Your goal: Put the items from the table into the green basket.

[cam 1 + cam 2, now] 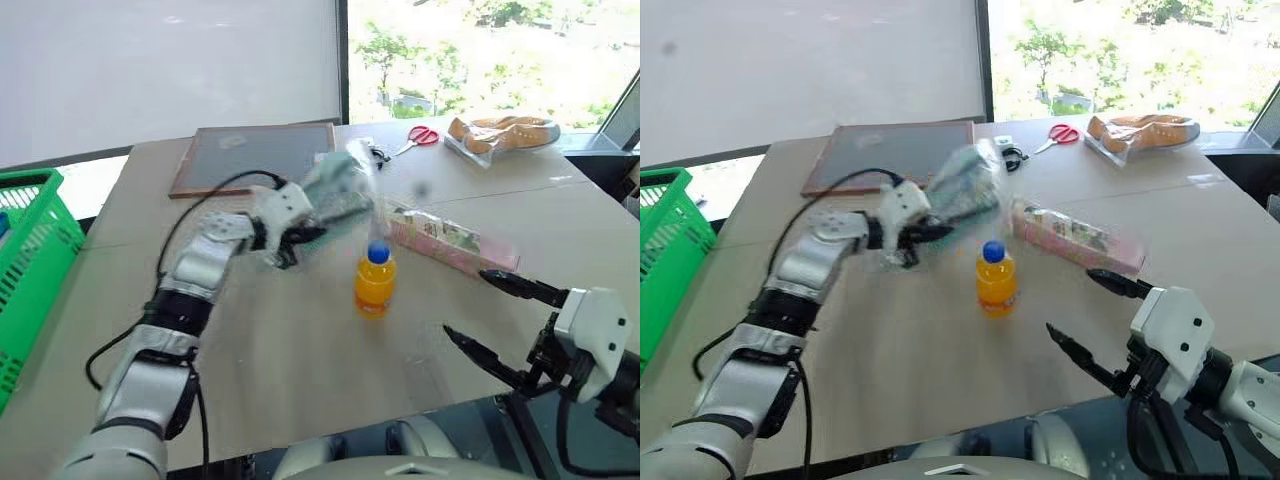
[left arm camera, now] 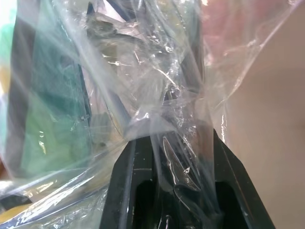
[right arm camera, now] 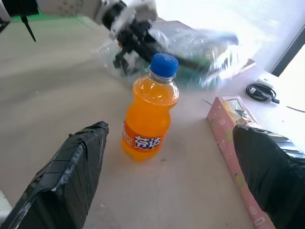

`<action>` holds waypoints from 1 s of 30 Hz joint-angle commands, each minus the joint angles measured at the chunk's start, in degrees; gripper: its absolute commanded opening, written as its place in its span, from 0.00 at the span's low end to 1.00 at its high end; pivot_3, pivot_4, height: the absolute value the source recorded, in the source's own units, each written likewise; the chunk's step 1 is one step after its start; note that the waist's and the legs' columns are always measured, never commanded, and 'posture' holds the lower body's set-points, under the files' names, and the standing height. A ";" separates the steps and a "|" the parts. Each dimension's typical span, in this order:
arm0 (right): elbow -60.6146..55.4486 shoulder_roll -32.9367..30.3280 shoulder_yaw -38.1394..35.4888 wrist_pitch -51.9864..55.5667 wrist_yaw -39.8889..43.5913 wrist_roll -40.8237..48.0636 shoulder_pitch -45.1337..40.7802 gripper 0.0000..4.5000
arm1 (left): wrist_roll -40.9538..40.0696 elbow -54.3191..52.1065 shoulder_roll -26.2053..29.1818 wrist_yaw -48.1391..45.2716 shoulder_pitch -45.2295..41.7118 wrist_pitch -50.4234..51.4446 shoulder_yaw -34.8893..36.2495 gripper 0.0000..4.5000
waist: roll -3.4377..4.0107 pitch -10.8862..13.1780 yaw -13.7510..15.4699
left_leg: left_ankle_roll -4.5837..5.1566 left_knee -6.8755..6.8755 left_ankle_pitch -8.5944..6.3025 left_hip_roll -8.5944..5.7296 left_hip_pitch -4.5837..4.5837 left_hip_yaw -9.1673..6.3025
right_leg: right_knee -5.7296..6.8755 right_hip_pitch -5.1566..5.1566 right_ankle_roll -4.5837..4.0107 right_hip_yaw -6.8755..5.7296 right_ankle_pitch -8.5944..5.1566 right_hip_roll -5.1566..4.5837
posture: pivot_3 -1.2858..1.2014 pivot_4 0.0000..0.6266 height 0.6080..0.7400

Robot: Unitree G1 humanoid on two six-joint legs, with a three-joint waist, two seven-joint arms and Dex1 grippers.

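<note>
Nearest the head camera, the right gripper (image 1: pixel 480 310) hangs with its two black fingers spread wide and empty, pointing toward the small orange drink bottle with a blue cap (image 1: pixel 375 280). The bottle stands upright on the large pale beige-grey table (image 1: pixel 300 360). The right wrist view shows what the head views do not: white Chinese characters on the bottle's orange label band, and the bottle standing between the two open fingers but apart from them.

The left wrist view shows the left gripper (image 2: pixel 181 143) closed on crumpled film of the clear plastic bag with teal and black things (image 2: pixel 95 86); the head views show this bag only blurred, just behind the bottle and to its left. The long pink carton with green-yellow marks (image 1: pixel 450 242) lies flat just behind the bottle to its right.

The bright green plastic basket with lattice walls (image 1: pixel 30 260) stands well left of the bottle, beyond the table edge. Far behind the bottle lie a dark framed board (image 1: pixel 255 155), red-handled scissors (image 1: pixel 420 136), a black cable (image 1: pixel 1012 154) and a wrapped plate of bread (image 1: pixel 500 132).
</note>
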 commanded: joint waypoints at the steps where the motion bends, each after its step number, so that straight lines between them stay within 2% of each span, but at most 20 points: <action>1: -0.09 -0.28 1.58 1.42 0.43 0.65 -3.97 1.00 | 0.01 -5.90 5.16 4.05 3.13 4.91 7.50 0.18 | 0.01 -0.01 0.22 | 0.00 0.00 0.00 0.00 -0.01 0.00 | -0.01 -0.01 0.00 0.00 0.00 0.00 | 0.48 0.05 1.00; 4: 2.30 -0.58 3.72 2.64 1.99 1.06 -8.84 1.00 | 1.54 -7.36 9.11 7.07 8.54 9.81 10.69 0.18 | -0.01 -0.02 1.47 | 0.00 0.01 0.00 -0.01 0.01 0.01 | -0.05 -0.03 0.00 0.01 0.00 0.00 | 0.49 0.04 1.00; 8: 4.64 -0.75 4.77 4.18 4.03 1.64 -13.08 1.00 | -0.25 -9.27 11.02 8.24 12.73 18.47 13.53 0.18 | -0.10 0.00 4.65 | 0.00 0.02 -0.01 -0.03 -0.01 0.02 | -0.03 -0.02 0.00 -0.01 0.00 0.00 | 0.51 0.04 1.00; 9: 5.10 -0.76 4.85 4.52 4.44 1.71 -13.87 1.00 | -0.93 -10.22 11.50 7.97 13.68 20.45 14.06 0.31 | -0.14 0.00 5.45 | -0.01 0.01 -0.02 -0.03 -0.01 0.01 | -0.03 -0.03 0.00 -0.05 0.01 -0.01 | 0.51 0.04 1.00; 11: 5.94 -0.57 4.71 5.25 4.94 1.77 -15.18 1.00 | -2.05 -12.68 11.96 7.44 15.09 22.30 14.81 0.50 | -0.18 -0.01 6.87 | -0.01 0.01 -0.02 -0.02 -0.02 0.01 | -0.02 -0.03 -0.01 -0.07 0.01 -0.02 | 0.51 0.04 1.00; 14: 7.05 -0.21 4.22 6.70 4.95 2.21 -16.71 1.00 | -4.43 -16.12 11.13 8.26 14.98 24.83 16.76 0.82 | -0.18 -0.02 7.63 | -0.04 0.01 -0.04 -0.02 -0.02 0.02 | -0.02 -0.02 -0.01 -0.06 0.01 -0.04 | 0.51 0.04 1.00; 15: 7.98 0.13 3.41 7.87 3.51 2.75 -17.59 1.00 | -7.81 -18.98 9.76 7.15 14.51 24.92 18.68 0.94 | -0.18 -0.02 7.68 | -0.04 0.01 -0.04 -0.02 -0.01 0.02 | -0.01 -0.02 -0.01 -0.06 0.01 -0.04 | 0.51 0.05 1.00; 16: 8.96 0.27 2.53 9.05 2.55 3.68 -18.37 1.00 | -11.33 -21.91 8.52 5.69 14.16 24.96 20.32 0.98 | -0.18 -0.02 7.78 | -0.04 0.01 -0.04 -0.02 -0.01 0.02 | -0.01 -0.02 -0.02 -0.06 0.01 -0.04 | 0.51 0.05 1.00; 19: 14.16 -1.75 -1.76 14.56 1.70 8.31 -20.87 1.00 | -22.22 -31.70 5.25 3.89 12.31 29.39 24.93 0.98 | -0.23 0.03 8.10 | -0.03 0.04 -0.04 -0.03 -0.04 0.05 | -0.03 -0.02 -0.02 -0.05 0.01 -0.06 | 0.52 0.06 1.00; 23: 21.26 -6.18 -2.23 19.09 2.65 4.82 -24.03 1.00 | -34.97 -41.51 3.03 3.90 12.56 37.46 26.98 0.98 | -0.13 0.01 8.09 | 0.00 0.05 -0.03 -0.03 0.00 0.10 | -0.03 0.00 -0.02 -0.03 0.01 -0.07 | 0.53 0.06 1.00; 25: 25.73 -8.04 -0.47 20.46 4.04 3.20 -26.23 1.00 | -38.29 -43.95 1.94 5.35 12.98 39.06 26.62 0.98 | -0.04 0.00 7.89 | -0.01 -0.01 -0.01 -0.02 0.04 0.13 | 0.00 0.03 -0.03 0.02 0.00 -0.04 | 0.53 0.06 1.00; 30: 36.04 -11.85 7.94 18.04 12.14 -4.96 -30.92 1.00 | -40.89 -52.00 0.64 6.32 19.19 36.95 22.48 0.98 | 0.02 0.00 8.01 | -0.02 -0.02 0.01 0.00 0.07 0.14 | 0.01 0.05 -0.04 0.04 0.00 -0.02 | 0.55 0.06 1.00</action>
